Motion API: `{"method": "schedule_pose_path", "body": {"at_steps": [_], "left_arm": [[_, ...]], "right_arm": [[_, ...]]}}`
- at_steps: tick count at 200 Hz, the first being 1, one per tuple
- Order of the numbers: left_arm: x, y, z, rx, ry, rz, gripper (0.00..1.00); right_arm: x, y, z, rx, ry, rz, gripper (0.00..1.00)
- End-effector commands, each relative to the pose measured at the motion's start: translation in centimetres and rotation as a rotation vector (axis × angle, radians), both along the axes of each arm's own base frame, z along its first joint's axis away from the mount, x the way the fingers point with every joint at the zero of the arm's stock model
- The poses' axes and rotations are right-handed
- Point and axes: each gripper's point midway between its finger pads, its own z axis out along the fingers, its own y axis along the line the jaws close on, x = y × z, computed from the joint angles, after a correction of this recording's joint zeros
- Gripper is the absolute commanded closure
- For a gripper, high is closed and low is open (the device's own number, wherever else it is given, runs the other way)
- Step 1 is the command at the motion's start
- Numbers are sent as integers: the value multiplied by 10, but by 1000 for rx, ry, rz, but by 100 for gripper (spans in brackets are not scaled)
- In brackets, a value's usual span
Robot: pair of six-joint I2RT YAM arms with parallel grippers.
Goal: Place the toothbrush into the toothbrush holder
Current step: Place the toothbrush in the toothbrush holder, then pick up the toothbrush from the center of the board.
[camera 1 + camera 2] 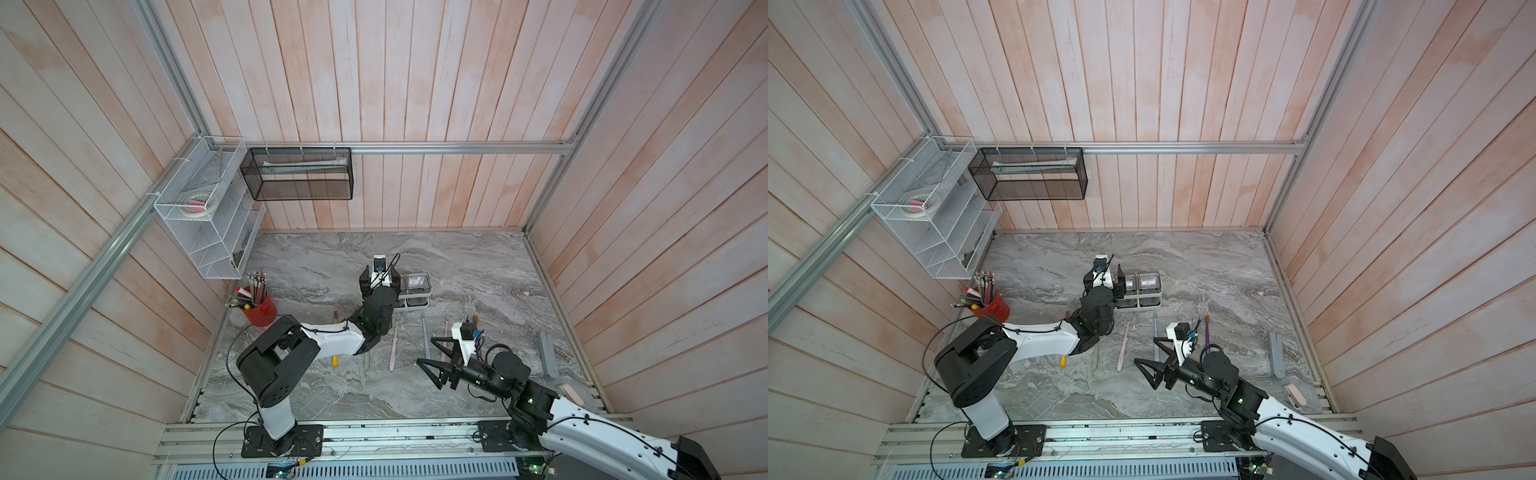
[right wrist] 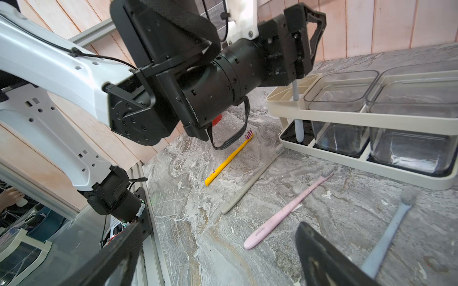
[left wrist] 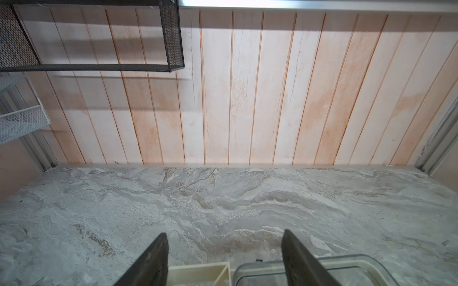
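Note:
The white toothbrush holder [image 1: 417, 306] [image 1: 1140, 307] stands mid-table with two clear square cups. In the right wrist view a pale blue-grey toothbrush [image 2: 296, 109] stands upright in the holder's [image 2: 322, 116] slotted end. Its top is hidden behind my left gripper [image 2: 304, 37]. That left gripper [image 1: 380, 282] [image 1: 1102, 282] hangs over the slotted end. In the left wrist view it [image 3: 224, 234] is open, nothing between its fingers, above the cream slots [image 3: 198, 268]. My right gripper [image 1: 424, 351] [image 1: 1145, 350] [image 2: 220, 224] is open and empty, high over the table in front of the holder.
Yellow [image 2: 228, 161], beige [image 2: 250, 183], pink [image 2: 285, 210] and blue [image 2: 389, 230] toothbrushes lie in front of the holder. A red cup of pencils [image 1: 259, 307] stands at the left. A grey case [image 1: 548, 353] lies at the right. Mesh shelves [image 1: 199, 216] hang on the walls.

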Motion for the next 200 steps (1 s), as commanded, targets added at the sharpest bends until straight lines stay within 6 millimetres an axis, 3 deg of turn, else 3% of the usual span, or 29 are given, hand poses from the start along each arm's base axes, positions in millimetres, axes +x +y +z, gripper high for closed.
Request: {"method": "schedule_pose_path", "body": {"at_steps": [1, 47, 71, 85, 105, 118, 163, 200], "left_arm": [[-1, -1, 45, -42, -63, -24, 26], [-13, 9, 91, -73, -87, -25, 19], [-24, 23, 99, -101, -39, -15, 14], [-31, 32, 98, -102, 13, -3, 11], [-43, 45, 90, -95, 107, 11, 0], [-51, 54, 80, -93, 182, 16, 0], [-75, 88, 32, -145, 442, 63, 0], [-87, 102, 0, -131, 579, 90, 0]], "right_arm": [[7, -2, 17, 14, 0, -43, 2], [40, -27, 15, -71, 95, -293, 2], [53, -43, 18, -121, 143, -415, 2], [62, -63, 13, -165, 191, -536, 2], [74, -107, -1, -234, 286, -749, 2], [79, -127, -8, -248, 341, -821, 2], [90, -167, -25, -306, 461, -955, 2], [100, -177, -44, -443, 523, -980, 2]]}}
